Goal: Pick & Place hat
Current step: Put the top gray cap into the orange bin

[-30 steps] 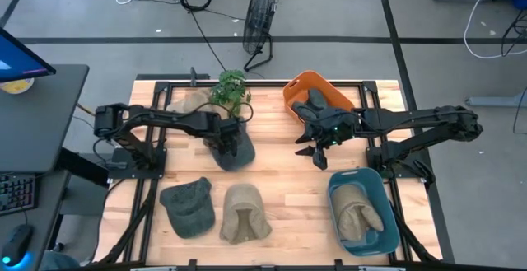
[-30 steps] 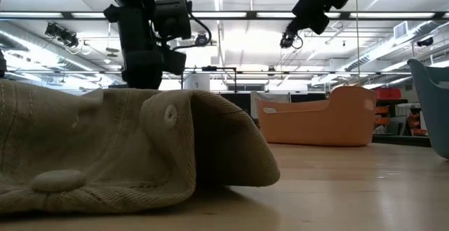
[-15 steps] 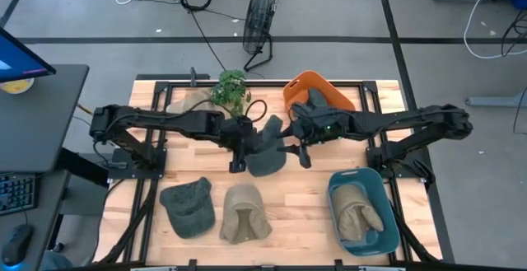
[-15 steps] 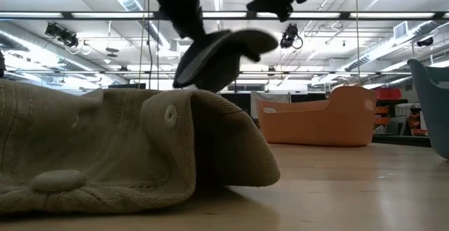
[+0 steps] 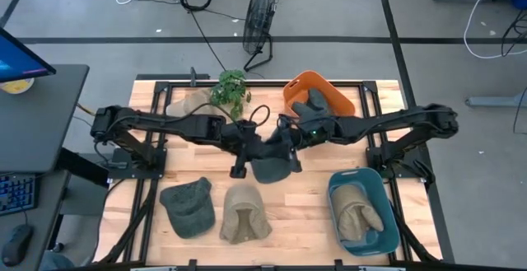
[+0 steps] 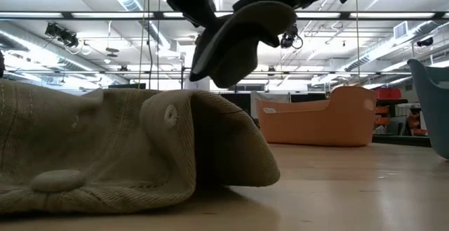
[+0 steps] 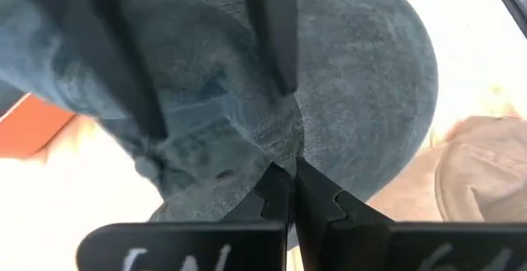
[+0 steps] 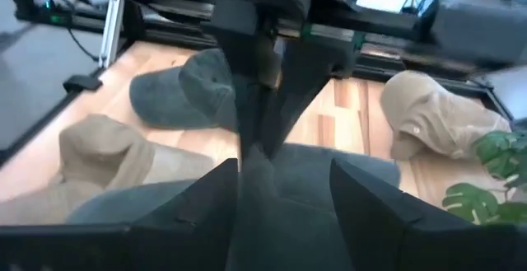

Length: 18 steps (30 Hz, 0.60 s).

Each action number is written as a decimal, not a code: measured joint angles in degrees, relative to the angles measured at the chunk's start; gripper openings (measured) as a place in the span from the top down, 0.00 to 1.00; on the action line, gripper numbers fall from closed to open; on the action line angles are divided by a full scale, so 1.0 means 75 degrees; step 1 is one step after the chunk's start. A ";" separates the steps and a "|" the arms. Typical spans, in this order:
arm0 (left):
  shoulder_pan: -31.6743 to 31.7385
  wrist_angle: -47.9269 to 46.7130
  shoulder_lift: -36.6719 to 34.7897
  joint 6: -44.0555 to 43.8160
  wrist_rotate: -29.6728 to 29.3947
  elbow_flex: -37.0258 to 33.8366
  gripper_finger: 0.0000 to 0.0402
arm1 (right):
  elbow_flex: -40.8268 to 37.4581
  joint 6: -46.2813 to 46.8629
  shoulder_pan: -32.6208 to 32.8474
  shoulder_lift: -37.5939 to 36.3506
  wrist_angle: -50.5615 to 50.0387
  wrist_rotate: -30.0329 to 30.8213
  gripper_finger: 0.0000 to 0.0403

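A dark grey-blue hat [image 5: 272,168] hangs in the air over the table's middle; it also shows in the low view [image 6: 235,41]. My left gripper [image 5: 251,149] reaches in from the left and is shut on it. My right gripper [image 5: 288,143] reaches in from the right and is open, with its fingers [image 8: 206,213] standing on either side of the hat's cloth [image 8: 280,180]. My left gripper pinches a bunched fold of the hat's crown cloth [image 7: 284,151] between its two shut fingers, coming steeply down from the table's left. The hat is lifted clear of the table and hangs slack around and below the fingers. My right gripper's open fingers straddle the hat; I cannot tell whether they touch it.
A grey-green hat [image 5: 188,207] and a tan hat [image 5: 244,213] lie near the front edge. A blue bin [image 5: 387,209] at the front right holds a tan hat. An orange bin [image 5: 306,84] with a dark hat, a plant [image 5: 232,90] and another tan hat [image 5: 188,102] stand at the back.
My left gripper has lifted the dark hat off the table and carried it toward the table's right, to the middle. My right gripper has moved toward the table's left, to the hat, and now straddles it.
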 joint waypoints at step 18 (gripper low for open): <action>-0.0128 0.0174 0.0282 0.0012 -0.0336 -0.0017 0.99 | 0.0020 0.0001 0.0046 0.0149 -0.1453 -0.0396 0.59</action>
